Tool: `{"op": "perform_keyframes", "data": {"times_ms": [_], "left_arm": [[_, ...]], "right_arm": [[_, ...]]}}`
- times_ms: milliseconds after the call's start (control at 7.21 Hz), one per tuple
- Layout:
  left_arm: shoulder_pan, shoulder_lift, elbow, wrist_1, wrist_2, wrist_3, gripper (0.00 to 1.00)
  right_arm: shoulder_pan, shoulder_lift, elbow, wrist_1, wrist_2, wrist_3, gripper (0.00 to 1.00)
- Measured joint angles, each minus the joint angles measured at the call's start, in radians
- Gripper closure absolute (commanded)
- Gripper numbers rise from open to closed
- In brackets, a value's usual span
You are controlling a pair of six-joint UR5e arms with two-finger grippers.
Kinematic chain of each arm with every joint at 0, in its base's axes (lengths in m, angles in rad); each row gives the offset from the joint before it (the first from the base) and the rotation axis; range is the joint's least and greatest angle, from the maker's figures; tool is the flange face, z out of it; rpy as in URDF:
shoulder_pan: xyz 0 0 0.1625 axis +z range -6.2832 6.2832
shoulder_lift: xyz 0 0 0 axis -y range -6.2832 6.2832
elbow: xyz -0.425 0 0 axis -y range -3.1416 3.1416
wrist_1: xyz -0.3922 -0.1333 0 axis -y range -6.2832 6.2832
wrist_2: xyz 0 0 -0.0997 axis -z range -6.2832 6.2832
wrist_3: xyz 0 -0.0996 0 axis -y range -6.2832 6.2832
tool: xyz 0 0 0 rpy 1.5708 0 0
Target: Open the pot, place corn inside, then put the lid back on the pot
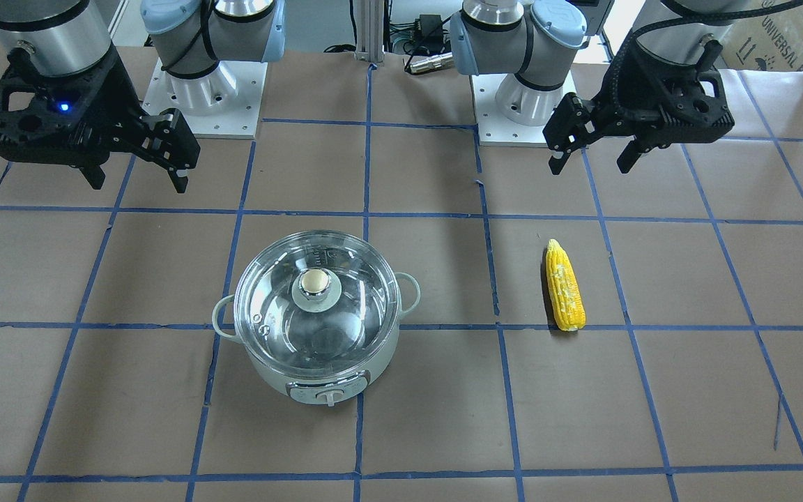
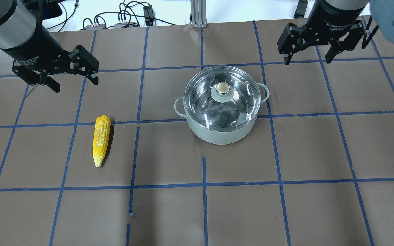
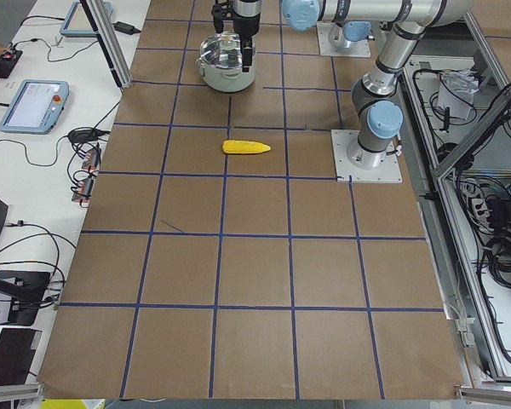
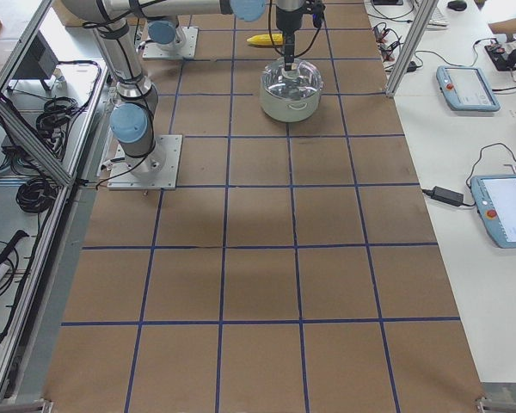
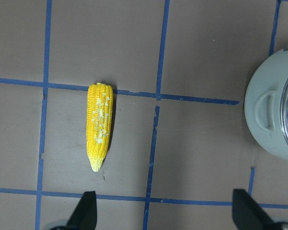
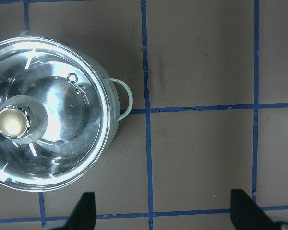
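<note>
The pale mint pot (image 2: 222,133) stands mid-table with the clear glass lid (image 2: 222,99) on it, beige knob (image 2: 222,87) at its centre. It also shows in the front view (image 1: 318,362) and right wrist view (image 6: 113,129). The yellow corn (image 2: 101,139) lies flat on the paper to the pot's left; it also shows in the front view (image 1: 564,286) and left wrist view (image 5: 99,124). My left gripper (image 2: 73,82) is open and empty, above the table beyond the corn. My right gripper (image 2: 308,58) is open and empty, beyond and to the right of the pot.
The table (image 2: 204,205) is brown paper with a blue tape grid. The arm bases (image 1: 206,90) stand on white plates at the robot's side. Cables and boxes (image 2: 121,20) lie past the far edge. Tablets (image 4: 507,206) rest on a side bench.
</note>
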Motion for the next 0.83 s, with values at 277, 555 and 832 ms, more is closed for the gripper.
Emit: {"op": "perform_keyframes", "data": {"times_ms": [277, 555, 832], "left_arm": [[0.000, -0.002, -0.001, 0.002, 0.003, 0.000, 0.00], [0.001, 0.000, -0.001, 0.003, 0.003, 0.000, 0.00], [0.020, -0.020, -0.015, 0.008, 0.006, 0.023, 0.00]], "right_arm": [[-0.001, 0.000, 0.001, 0.001, -0.001, 0.005, 0.00], [-0.002, -0.003, 0.014, 0.001, 0.001, -0.004, 0.00], [0.004, -0.010, 0.043, -0.013, 0.002, 0.003, 0.00]]}}
